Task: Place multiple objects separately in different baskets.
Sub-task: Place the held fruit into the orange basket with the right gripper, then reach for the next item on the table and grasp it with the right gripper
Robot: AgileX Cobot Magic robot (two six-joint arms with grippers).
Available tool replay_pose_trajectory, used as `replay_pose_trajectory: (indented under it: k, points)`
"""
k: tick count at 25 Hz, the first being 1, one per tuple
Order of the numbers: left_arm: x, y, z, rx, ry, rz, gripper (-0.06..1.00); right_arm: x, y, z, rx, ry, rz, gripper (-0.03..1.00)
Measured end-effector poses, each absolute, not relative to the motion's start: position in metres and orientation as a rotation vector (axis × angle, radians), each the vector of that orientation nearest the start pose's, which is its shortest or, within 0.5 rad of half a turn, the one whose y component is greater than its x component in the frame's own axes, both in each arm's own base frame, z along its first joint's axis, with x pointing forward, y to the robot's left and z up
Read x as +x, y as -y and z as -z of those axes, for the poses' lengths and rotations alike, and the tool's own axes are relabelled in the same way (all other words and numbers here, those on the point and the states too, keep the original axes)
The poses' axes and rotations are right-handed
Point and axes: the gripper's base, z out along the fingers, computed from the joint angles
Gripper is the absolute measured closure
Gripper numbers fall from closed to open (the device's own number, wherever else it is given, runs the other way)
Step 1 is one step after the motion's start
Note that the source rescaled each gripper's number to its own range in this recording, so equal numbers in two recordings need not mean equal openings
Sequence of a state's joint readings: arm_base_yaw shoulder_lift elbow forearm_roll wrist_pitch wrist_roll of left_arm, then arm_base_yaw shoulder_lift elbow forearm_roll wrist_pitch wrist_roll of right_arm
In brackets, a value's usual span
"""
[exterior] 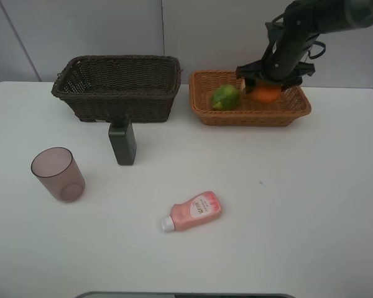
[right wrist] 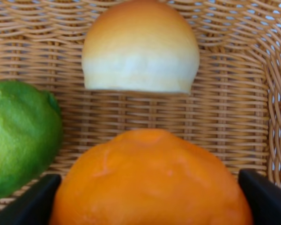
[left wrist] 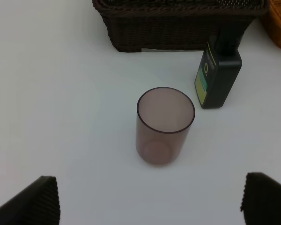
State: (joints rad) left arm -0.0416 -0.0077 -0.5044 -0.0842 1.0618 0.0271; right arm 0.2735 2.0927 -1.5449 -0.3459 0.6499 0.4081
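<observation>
**Exterior high view: orange in the tan basket, right fingers either side of it**

Exterior high: the white table (exterior: 298, 198) has broad bare room on its right and near sides. The right gripper (exterior: 266, 87) reaches down into the orange-tan basket (exterior: 248, 118), at the orange (exterior: 266, 93); the lime (exterior: 225, 97) lies just beside it. The dark brown basket (exterior: 115, 102) sits near the tan one, to its left. The pink squeeze bottle (exterior: 194, 212) lies on its side, well apart from both baskets, its long axis slanted and its white cap pointing left and toward the near edge.

Left wrist: the left gripper (left wrist: 152, 187) stands wide apart, holding nothing. The mauve cup (left wrist: 164, 124) stands upright ahead, mouth up. The dark green bottle (left wrist: 218, 75) stands upright close to the dark basket's wall.

Right wrist: the fingers (right wrist: 28, 201) flank the orange closely; whether they press it I cannot tell. The bread roll (right wrist: 140, 47) lies beyond, near the basket's wall.
</observation>
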Motion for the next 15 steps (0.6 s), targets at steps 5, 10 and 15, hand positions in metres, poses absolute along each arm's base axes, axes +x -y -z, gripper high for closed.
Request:
replay_pose_trajectory:
  k: [5,10,15]
  points:
    - [-0.007,0.006,-0.279,0.074,-2.031,0.11,-0.06,0.439,-0.104,-0.178,-0.122,-2.613,0.132,0.0]
    - [-0.007,0.006,-0.279,0.074,-2.031,0.11,-0.06,0.433,-0.108,-0.183,-0.128,-2.646,0.155,-0.03]
    - [-0.007,0.006,-0.279,0.074,-2.031,0.11,-0.06,0.414,-0.125,-0.201,-0.257,-2.701,0.214,-0.03]
